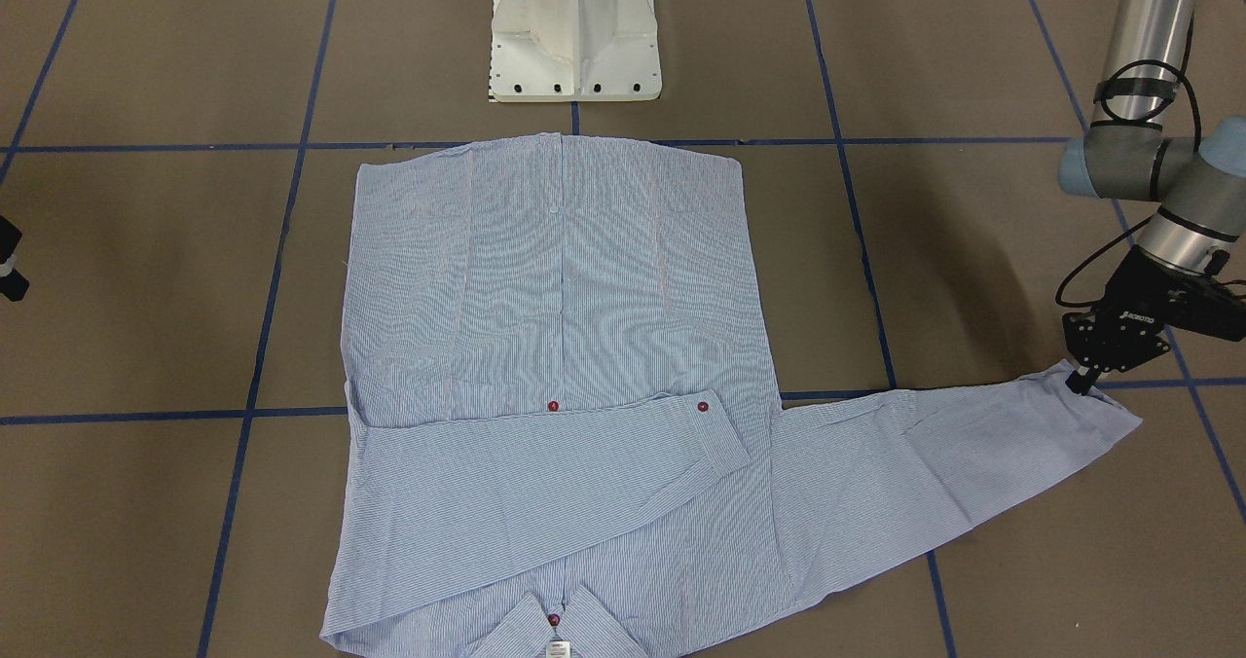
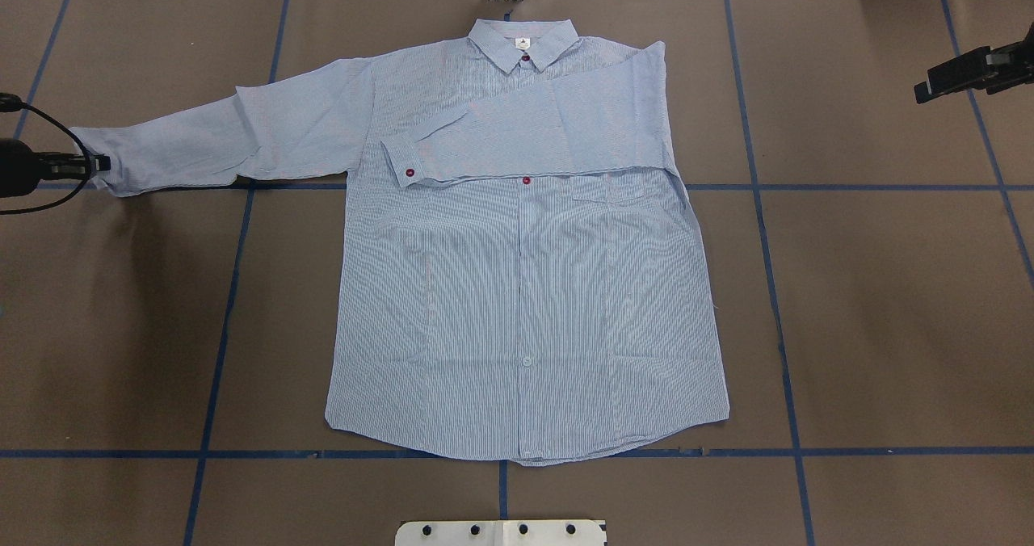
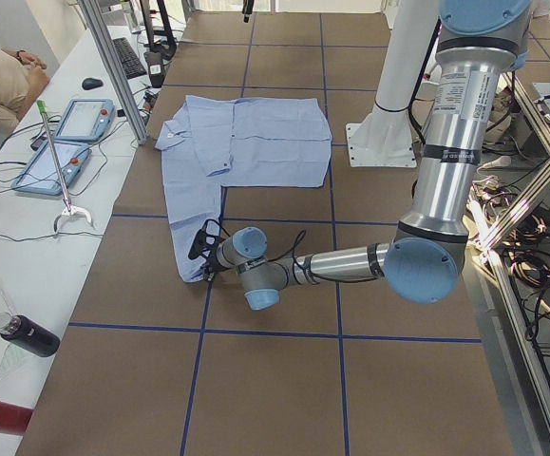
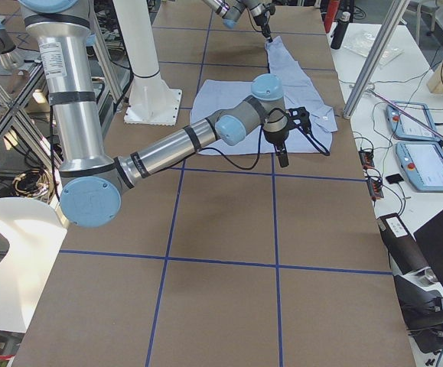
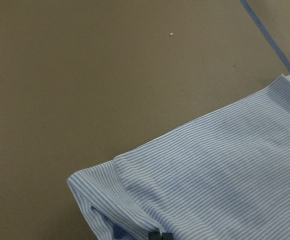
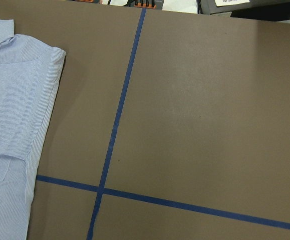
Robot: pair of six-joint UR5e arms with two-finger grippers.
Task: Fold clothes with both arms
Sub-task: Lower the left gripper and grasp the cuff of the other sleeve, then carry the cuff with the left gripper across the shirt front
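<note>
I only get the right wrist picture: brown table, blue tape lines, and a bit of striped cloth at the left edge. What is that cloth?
Observer: It is a long-sleeved shirt, lying flat with its buttoned front up. One folded sleeve lies across the chest.
Visitor: Where is the other arm?
Observer: The left gripper is at the cuff end of the outstretched sleeve, which points sideways away from the body. It looks pinched on the cloth.
Visitor: And is my arm holding anything?
Observer: No. The right gripper hangs over bare table, apart from the shirt.
</note>
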